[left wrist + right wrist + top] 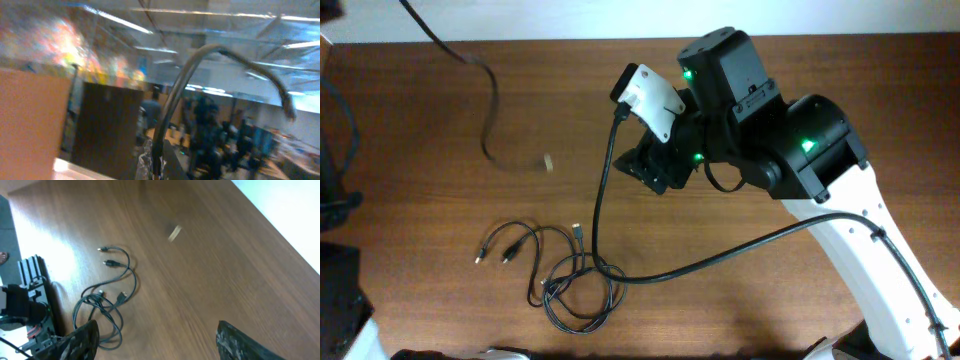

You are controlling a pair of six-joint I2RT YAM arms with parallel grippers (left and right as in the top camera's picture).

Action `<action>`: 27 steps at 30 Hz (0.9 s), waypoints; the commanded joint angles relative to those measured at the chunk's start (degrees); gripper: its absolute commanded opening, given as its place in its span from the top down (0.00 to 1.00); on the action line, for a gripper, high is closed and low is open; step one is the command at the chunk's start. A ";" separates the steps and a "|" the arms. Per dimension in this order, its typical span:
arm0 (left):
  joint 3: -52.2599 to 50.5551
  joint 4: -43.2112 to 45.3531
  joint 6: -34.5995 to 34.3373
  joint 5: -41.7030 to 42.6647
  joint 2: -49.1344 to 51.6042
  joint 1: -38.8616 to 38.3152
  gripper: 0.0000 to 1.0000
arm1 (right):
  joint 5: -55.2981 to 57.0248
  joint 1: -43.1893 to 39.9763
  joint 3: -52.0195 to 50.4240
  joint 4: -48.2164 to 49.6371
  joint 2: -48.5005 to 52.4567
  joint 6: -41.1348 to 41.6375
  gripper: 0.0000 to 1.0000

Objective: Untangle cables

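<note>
A tangle of thin black cables (575, 280) lies on the wooden table at the front left, with silver-tipped plug ends fanned out to its left; it also shows in the right wrist view (102, 305). A separate thin black cable (490, 110) hangs from off the top left, its blurred plug end (548, 162) just above the table. In the left wrist view this cable (172, 100) runs up from between the left gripper's fingers (157, 167), which are shut on it. My right gripper (655, 172) is open and empty above the table (160, 345), right of the tangle.
The right arm's thick black wiring (720, 258) loops down over the table beside the tangle. My raised left arm is at the table's left edge. The left wrist view points up at the room and shows no table.
</note>
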 commanded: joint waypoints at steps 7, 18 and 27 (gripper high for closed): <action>0.37 -5.33 -12.00 38.51 23.10 -2.54 1.00 | 25.88 0.11 6.47 -3.67 -24.61 12.68 0.26; 0.35 -6.82 -15.34 51.65 36.46 -25.46 0.01 | 30.95 0.11 6.86 -12.72 -31.47 15.28 0.17; 1.36 -23.43 -9.94 24.06 17.99 -19.89 0.01 | 50.56 0.11 1.40 -14.56 -23.26 25.55 0.01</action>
